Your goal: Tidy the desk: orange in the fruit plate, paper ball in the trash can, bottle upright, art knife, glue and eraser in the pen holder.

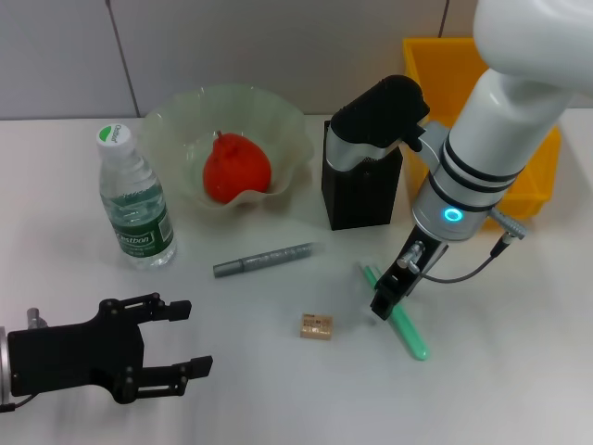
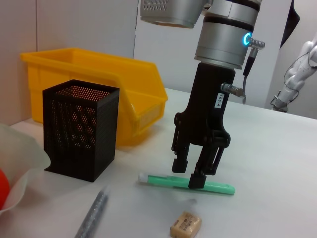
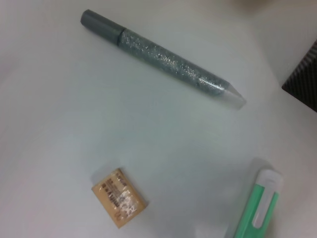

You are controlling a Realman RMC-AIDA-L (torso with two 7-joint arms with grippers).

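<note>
My right gripper [image 1: 382, 309] is down at the table, open, its fingers [image 2: 197, 179] standing either side of the green art knife [image 2: 213, 188], which lies flat. The tan eraser [image 1: 316, 325] lies just to its left. The silver glitter glue [image 1: 264, 260] lies in front of the black mesh pen holder [image 1: 361, 197]. The orange [image 1: 236, 167] sits in the pale-green fruit plate [image 1: 185, 107]. The bottle [image 1: 136, 199] stands upright at the left. The yellow trash can [image 1: 533, 181] is at the back right. The paper ball is out of view. My left gripper [image 1: 195, 338] rests open at the near left.
The right wrist view looks down on the glue [image 3: 163, 59], the eraser [image 3: 119, 197], the knife's end [image 3: 257, 208] and a corner of the pen holder [image 3: 304, 79]. Bare white table lies between the left gripper and the eraser.
</note>
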